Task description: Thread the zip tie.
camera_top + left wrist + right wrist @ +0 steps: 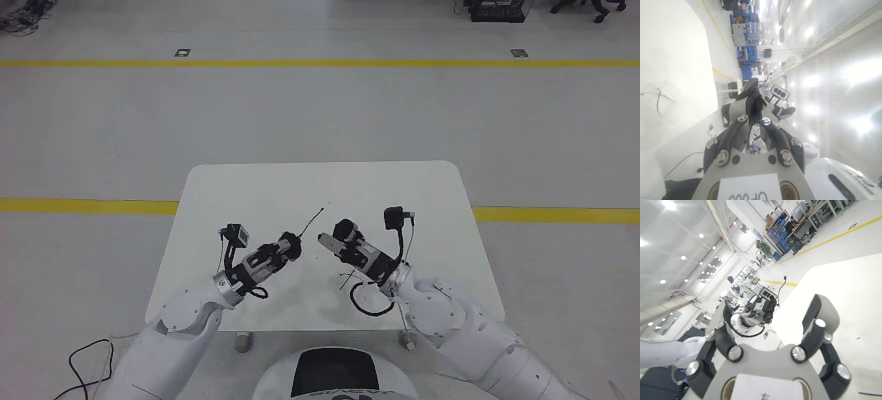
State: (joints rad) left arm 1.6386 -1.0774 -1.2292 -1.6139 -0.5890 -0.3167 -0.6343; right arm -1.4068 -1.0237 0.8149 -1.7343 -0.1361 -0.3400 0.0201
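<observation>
Zip tie [312, 221], a thin black plastic strip, juts beyond the left pincer [297, 241] clamped on it, held end hidden inside its grip; right pincer [332, 236], just beside, gapes wide, empty.

- We see our right hand [768, 313] spread wide above the white tabletop [848, 285].
- Beyond it, the left hand [770, 308] grips what looks like the zip tie [780, 289].

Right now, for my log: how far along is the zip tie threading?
Done: the left claw grips a zip tie, raised off the table. In hand: the open right claw sits facing it, apart. Left: grabbing the free end and threading it; no loop shows yet.
</observation>
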